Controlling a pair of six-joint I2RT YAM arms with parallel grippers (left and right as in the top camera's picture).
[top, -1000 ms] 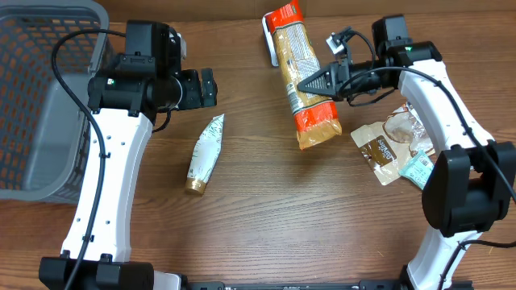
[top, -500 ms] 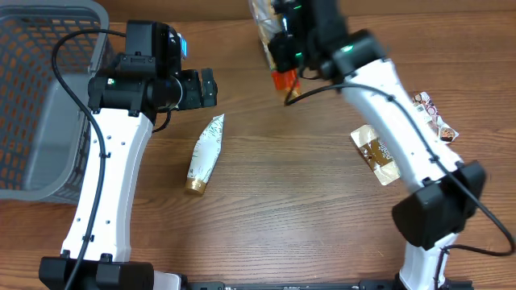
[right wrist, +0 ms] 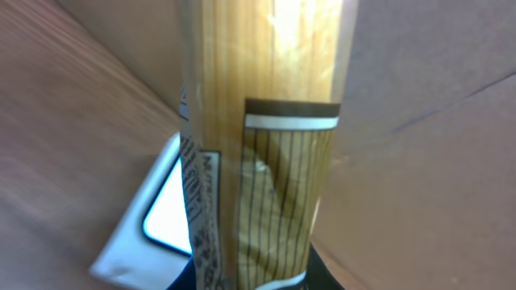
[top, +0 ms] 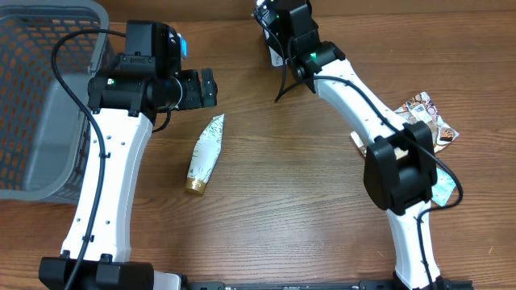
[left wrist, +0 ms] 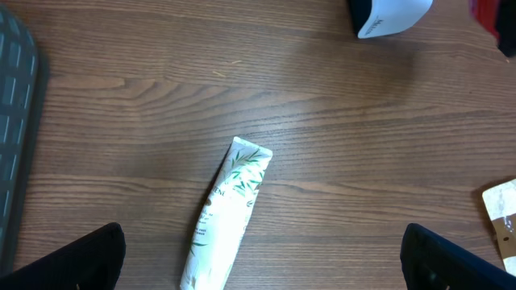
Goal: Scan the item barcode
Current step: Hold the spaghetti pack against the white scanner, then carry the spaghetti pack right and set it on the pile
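Down-left of the spaghetti pack [right wrist: 266,145] lies the scanner [right wrist: 161,217]; my right pincer [top: 280,18] is clenched on the pack's near end, its long axis running straight away from me.

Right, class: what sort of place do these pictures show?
Probably a mock shop checkout set up on a table: a grey basket at one side, a white scanner, and packaged goods like a tube and a pasta packet.
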